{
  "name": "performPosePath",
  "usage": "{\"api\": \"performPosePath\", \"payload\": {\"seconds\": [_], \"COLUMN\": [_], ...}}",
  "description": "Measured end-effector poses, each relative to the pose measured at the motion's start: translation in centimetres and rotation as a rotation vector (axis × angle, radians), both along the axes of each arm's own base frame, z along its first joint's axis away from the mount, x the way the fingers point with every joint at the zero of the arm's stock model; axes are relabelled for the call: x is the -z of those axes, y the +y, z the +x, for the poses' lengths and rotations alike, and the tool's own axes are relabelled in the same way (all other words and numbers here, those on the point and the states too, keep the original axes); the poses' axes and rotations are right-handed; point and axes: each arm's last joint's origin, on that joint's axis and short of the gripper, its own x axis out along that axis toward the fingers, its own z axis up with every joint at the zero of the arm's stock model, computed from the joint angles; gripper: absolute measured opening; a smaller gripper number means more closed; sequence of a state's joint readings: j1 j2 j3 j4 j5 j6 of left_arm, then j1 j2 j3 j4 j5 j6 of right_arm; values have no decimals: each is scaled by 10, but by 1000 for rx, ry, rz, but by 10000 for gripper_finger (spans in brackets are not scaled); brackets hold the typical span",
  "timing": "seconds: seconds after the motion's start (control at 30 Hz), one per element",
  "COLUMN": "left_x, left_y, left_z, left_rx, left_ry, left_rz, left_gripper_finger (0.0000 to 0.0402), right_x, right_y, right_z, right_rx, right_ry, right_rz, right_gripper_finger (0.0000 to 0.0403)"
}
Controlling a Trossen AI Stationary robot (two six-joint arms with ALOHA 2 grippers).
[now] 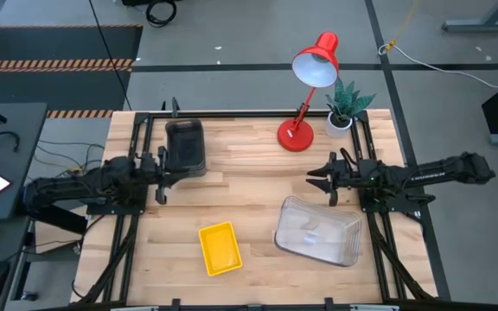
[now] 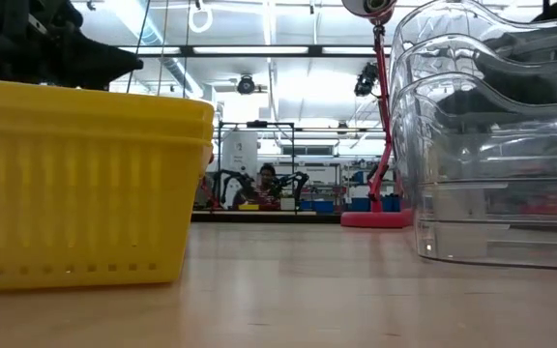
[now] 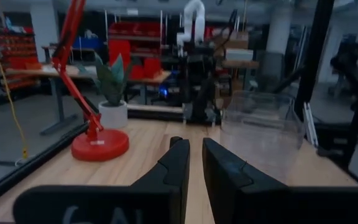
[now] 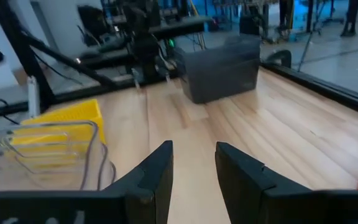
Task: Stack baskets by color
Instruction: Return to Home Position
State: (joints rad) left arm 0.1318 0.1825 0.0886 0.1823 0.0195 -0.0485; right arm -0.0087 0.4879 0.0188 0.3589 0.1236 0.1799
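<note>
On the left gripper, the two dark fingers stand a narrow gap apart and hold nothing. On the right gripper, the fingers stand a little wider apart and are also empty.

In the overhead view, the left gripper lies at centre left, just beside the lower end of the stack of smoky dark-grey translucent plastic baskets. The right gripper lies at centre right, just above the stack of larger clear colourless plastic baskets. The stack of small opaque yellow plastic baskets sits at lower centre, well apart from both grippers.

All three stacks rest open side up on the pale wooden table. The dark-grey stack's long axis runs up and down the frame. The yellow stack's does too, leaning slightly left at the top. The clear stack's long axis runs left to right, with its right end dipping lower.

The sorting looks complete. Returning home well probably means drawing each arm straight back towards its own frame edge, with the fingers clear of the neighbouring stack.
</note>
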Motion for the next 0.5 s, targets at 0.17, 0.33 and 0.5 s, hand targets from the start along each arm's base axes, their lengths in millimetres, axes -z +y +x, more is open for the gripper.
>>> {"api": "performPosePath", "payload": {"seconds": [0.17, 0.33, 0.5], "left_x": [14, 18, 15], "left_y": [0, 0, -3], "left_z": [-4, -5, -5], "left_rx": [-29, -79, -75], "left_ry": [-51, -28, -52], "left_rz": [-22, 7, 55], "left_gripper_finger": [47, 23, 5], "right_x": [1, 0, -4], "right_y": [-1, -1, -3], "right_z": [-2, -2, -2], "right_rx": [-10, -18, 24], "right_ry": [-23, -30, -70], "right_rz": [5, 5, 2], "right_gripper_finger": [125, 125, 125]}}
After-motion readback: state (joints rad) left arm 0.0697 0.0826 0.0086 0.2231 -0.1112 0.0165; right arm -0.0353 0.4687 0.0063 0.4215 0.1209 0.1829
